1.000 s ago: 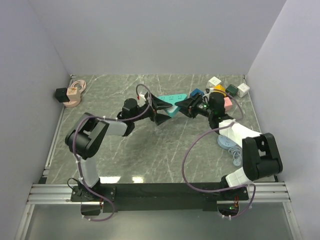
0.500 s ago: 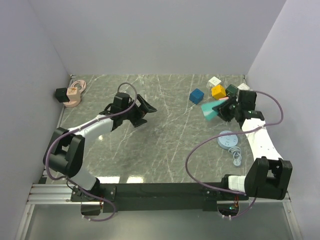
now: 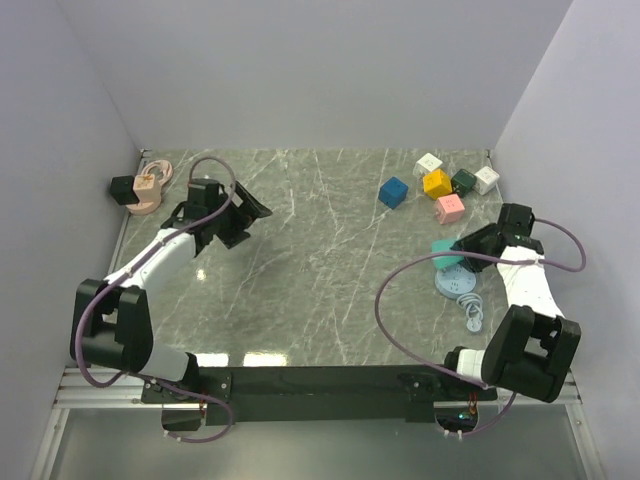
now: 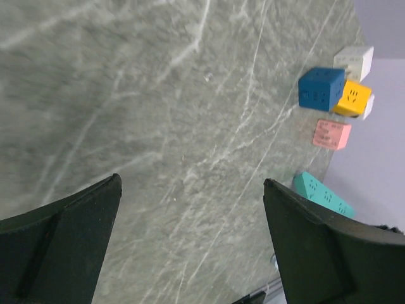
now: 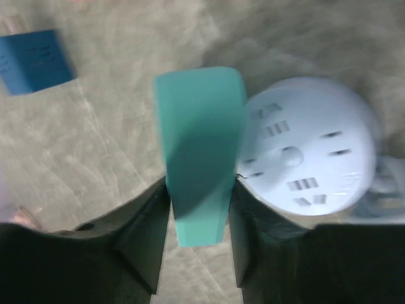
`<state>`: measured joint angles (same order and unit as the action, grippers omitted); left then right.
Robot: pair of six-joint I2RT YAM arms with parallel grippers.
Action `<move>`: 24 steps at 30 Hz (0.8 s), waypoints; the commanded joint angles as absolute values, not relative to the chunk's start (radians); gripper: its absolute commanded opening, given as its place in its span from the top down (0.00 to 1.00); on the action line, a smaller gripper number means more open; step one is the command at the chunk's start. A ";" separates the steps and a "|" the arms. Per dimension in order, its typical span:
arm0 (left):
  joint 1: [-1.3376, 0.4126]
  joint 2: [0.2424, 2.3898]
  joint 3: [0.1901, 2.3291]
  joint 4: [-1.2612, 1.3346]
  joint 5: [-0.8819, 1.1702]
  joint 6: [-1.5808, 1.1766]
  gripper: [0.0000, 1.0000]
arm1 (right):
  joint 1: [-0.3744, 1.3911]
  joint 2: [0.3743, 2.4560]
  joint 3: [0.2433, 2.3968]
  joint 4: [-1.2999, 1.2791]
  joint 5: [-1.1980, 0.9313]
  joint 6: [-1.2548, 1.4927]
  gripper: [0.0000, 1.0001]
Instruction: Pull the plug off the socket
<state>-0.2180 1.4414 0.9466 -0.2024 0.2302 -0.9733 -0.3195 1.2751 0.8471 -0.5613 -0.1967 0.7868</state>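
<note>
Set-down looks like our step: our right tool (image 5: 199, 218) pinches the teal socket (image 5: 199, 145) just beside the round blue socket (image 5: 304, 158), with nothing visibly plugged in. Our left tool (image 4: 193, 247) hangs spread and empty. Next we should lower the teal socket onto the surface (image 4: 126, 95), then release.

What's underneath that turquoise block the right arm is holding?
The turquoise block, gripped by the right end effector, sits over the marble table and the edge of a round pale-blue socket. Whatever lies directly beneath is covered, so contact cannot be judged.
</note>
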 commanded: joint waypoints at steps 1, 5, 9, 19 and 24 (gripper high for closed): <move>-0.173 1.394 0.982 -0.235 0.218 -0.911 0.01 | -0.396 1.340 0.795 -0.716 -0.067 0.727 0.50; -0.134 1.376 0.966 -0.238 0.232 -0.904 0.01 | -0.437 1.385 0.784 -0.768 -0.115 0.686 0.36; -0.092 1.362 0.960 -0.251 0.235 -0.894 0.01 | -0.443 1.376 0.778 -0.807 -0.176 0.657 0.26; -0.003 1.367 1.031 -0.322 0.206 -0.841 0.01 | -0.445 1.175 1.054 -0.998 -0.213 0.647 0.09; 0.054 1.376 1.084 -0.368 0.160 -0.818 0.01 | -0.427 1.123 1.059 -0.887 -0.413 0.656 0.09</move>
<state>0.0227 1.3975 1.0153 -0.3401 0.2047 -0.8577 -0.4377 1.1606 1.0664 -0.9325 -0.2592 0.6632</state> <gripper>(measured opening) 0.994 0.910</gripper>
